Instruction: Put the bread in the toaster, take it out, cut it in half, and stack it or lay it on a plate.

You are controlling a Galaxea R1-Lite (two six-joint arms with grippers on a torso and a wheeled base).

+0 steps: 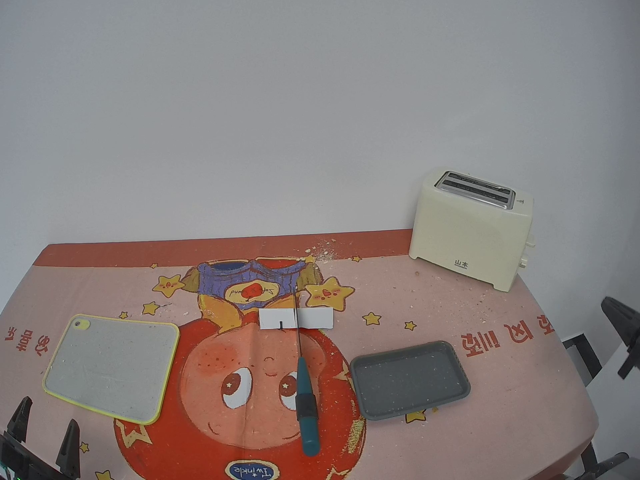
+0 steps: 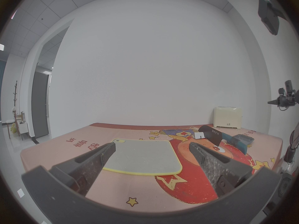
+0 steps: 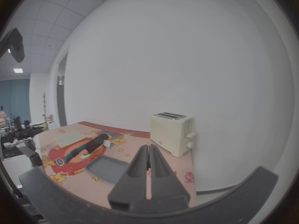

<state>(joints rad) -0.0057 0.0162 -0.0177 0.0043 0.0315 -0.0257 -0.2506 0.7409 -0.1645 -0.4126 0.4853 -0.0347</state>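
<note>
A cream two-slot toaster (image 1: 470, 228) (image 3: 173, 133) stands at the table's back right, its slots showing dark. A grey rectangular plate (image 1: 409, 379) (image 3: 107, 168) lies in front of it, bare. A knife with a teal handle (image 1: 307, 408) (image 2: 222, 135) rests mid-table, blade on edge in a white holder (image 1: 295, 318). A grey cutting board with a yellow rim (image 1: 110, 367) (image 2: 143, 156) lies at the left. My left gripper (image 1: 47, 421) (image 2: 152, 145) hangs open at the front left corner, just short of the board. My right gripper (image 1: 620, 321) (image 3: 148, 148) is shut, off the table's right edge near the toaster.
The table wears a pink and red cartoon cloth (image 1: 267, 381) and backs onto a plain white wall. Crumbs speckle the cloth near the toaster and the board. Open cloth lies between the plate and the toaster.
</note>
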